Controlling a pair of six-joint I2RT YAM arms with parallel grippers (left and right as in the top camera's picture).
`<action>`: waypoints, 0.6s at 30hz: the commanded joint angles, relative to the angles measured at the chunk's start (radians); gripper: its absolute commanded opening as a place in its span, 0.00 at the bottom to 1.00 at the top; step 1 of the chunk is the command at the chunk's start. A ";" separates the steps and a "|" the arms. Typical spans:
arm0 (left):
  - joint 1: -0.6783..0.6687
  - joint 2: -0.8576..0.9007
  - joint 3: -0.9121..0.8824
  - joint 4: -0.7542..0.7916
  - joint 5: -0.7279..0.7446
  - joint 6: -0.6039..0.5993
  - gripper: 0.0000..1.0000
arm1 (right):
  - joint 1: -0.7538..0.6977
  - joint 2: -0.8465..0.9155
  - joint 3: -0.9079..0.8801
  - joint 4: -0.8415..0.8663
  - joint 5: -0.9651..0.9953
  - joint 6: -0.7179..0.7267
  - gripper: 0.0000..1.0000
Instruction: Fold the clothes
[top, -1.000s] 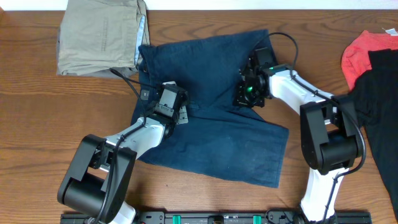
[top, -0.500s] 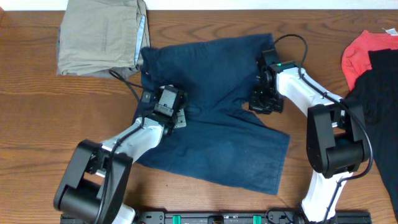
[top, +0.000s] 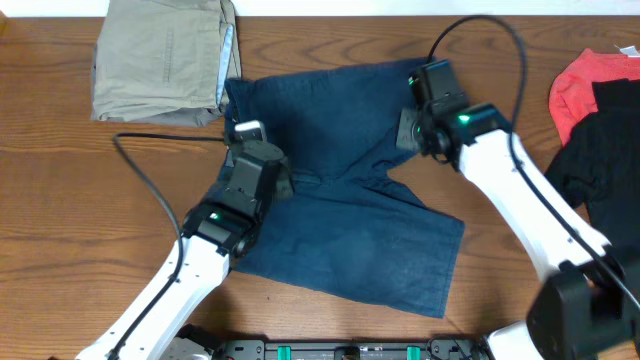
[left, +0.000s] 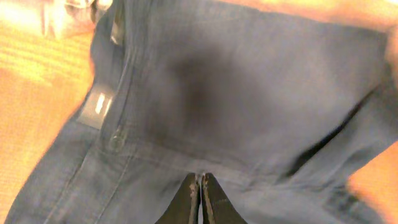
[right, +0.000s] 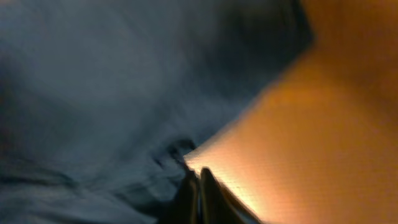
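The clothes, dark navy shorts (top: 340, 200), lie spread flat mid-table, waistband to the left and legs to the right. My left gripper (top: 256, 165) hangs over the waistband end. In the left wrist view its fingers (left: 200, 179) are pressed together above the cloth (left: 249, 81), near the button and label, with nothing visible between them. My right gripper (top: 415, 122) hovers at the right edge of the far leg. In the blurred right wrist view its tips (right: 198, 175) are together where the cloth (right: 93, 81) meets bare wood; a pinch on the cloth does not show.
A folded khaki-tan garment (top: 160, 60) lies at the back left, touching the shorts' corner. A red garment (top: 590, 80) and a black one (top: 610, 160) sit at the right edge. Brown wooden table (top: 60, 200) surrounds everything.
Both arms have risen off the shorts. The left gripper moved up-left toward the waistband; the right moved from the crotch area to the far leg's right edge. The shorts have barely shifted.
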 joint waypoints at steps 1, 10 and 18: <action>-0.001 0.005 -0.002 0.067 -0.013 0.042 0.06 | -0.020 -0.015 0.002 0.077 -0.059 -0.055 0.10; 0.000 0.261 -0.002 0.369 0.090 0.166 0.06 | -0.032 0.133 0.002 0.307 -0.404 -0.322 0.11; 0.058 0.489 -0.002 0.430 0.085 0.166 0.06 | -0.064 0.308 0.002 0.319 -0.404 -0.323 0.03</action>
